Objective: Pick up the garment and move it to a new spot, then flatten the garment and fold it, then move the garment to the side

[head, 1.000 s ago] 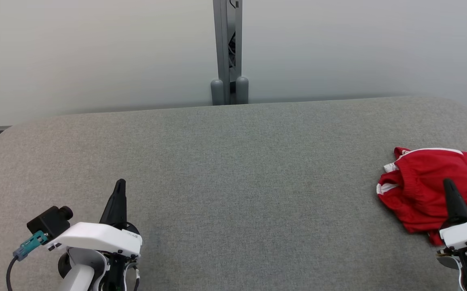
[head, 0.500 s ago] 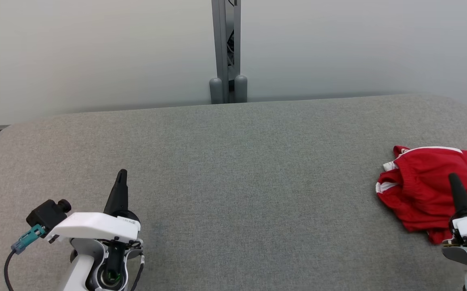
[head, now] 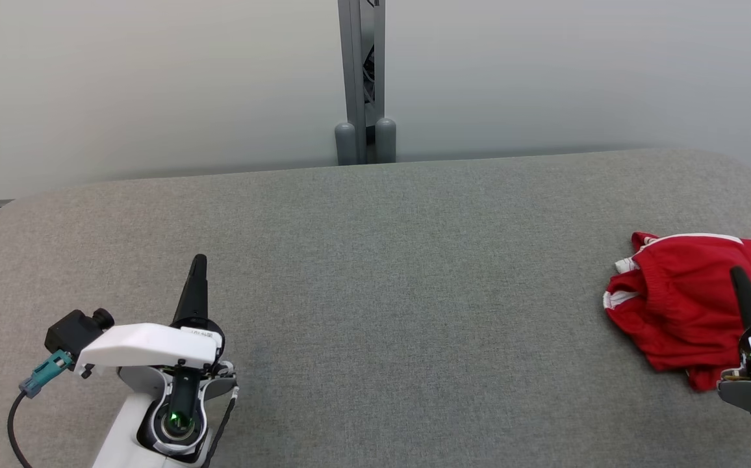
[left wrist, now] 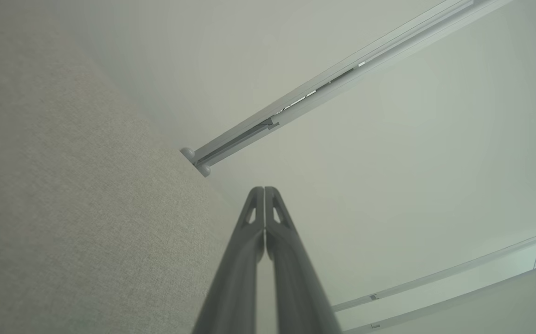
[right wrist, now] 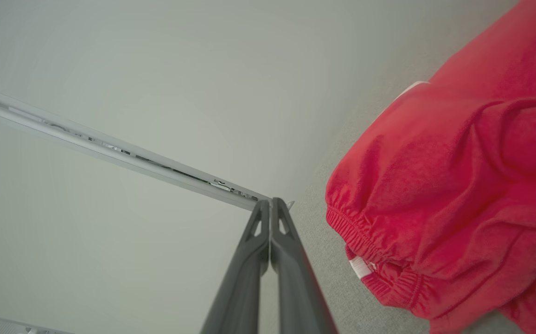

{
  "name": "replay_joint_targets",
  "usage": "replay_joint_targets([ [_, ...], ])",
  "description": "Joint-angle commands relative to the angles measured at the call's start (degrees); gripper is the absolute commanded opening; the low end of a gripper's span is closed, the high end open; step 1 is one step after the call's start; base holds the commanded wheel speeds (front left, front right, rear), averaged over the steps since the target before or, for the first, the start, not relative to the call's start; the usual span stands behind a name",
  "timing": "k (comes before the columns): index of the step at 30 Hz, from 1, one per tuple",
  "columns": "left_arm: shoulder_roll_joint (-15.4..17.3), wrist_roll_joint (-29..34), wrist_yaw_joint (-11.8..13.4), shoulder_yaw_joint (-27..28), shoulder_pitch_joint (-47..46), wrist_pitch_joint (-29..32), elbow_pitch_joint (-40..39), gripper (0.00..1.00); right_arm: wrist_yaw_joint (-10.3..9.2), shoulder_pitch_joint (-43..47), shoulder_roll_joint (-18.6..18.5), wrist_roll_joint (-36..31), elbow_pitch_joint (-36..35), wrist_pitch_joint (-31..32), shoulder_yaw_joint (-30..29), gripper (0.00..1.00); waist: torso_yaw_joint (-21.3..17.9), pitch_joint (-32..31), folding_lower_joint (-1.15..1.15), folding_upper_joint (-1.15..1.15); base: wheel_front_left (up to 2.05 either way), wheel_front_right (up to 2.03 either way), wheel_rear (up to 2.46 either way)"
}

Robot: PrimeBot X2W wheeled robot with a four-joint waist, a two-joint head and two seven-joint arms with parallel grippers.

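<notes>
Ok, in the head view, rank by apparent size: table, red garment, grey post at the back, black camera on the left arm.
1. Table.
2. Red garment, cut off by the right edge.
3. Grey post; it stands farther back, so true size is unsure.
4. Black camera.

The place is taken to be a robotics lab or test cell rather than a home. A wide work table [head: 375, 273] is covered in grey woven fabric, its corners rounded, and is set against plain pale partition panels [head: 154, 84]. The panels are joined by a grey metal post [head: 351, 65], finished with two rounded caps at its foot, and dark cabling is seen in its slot. A small black camera [head: 76, 330] with a teal plug and a trailing cable is mounted on a white robot arm [head: 148, 343].
</notes>
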Motion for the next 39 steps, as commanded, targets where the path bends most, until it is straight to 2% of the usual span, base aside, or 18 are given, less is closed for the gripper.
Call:
replay_joint_targets([
  [1,-0.1,-1.2,-0.6,0.5,-1.8,0.1,0.0,0.0,0.01,-1.4,-0.9,1.4,-0.1,0.6,-0.6,0.0,0.0,0.0,0.0,0.0,0.0,0.0,0.0],
  [39,-3.7,-16.9,-5.2,2.4,-7.1,1.4,5.6,0.0,0.0,-6.4,-2.2,19.2,5.6,5.6,-4.3,0.0,-0.5,0.9,0.0,0.0,0.0,0.0,0.0],
])
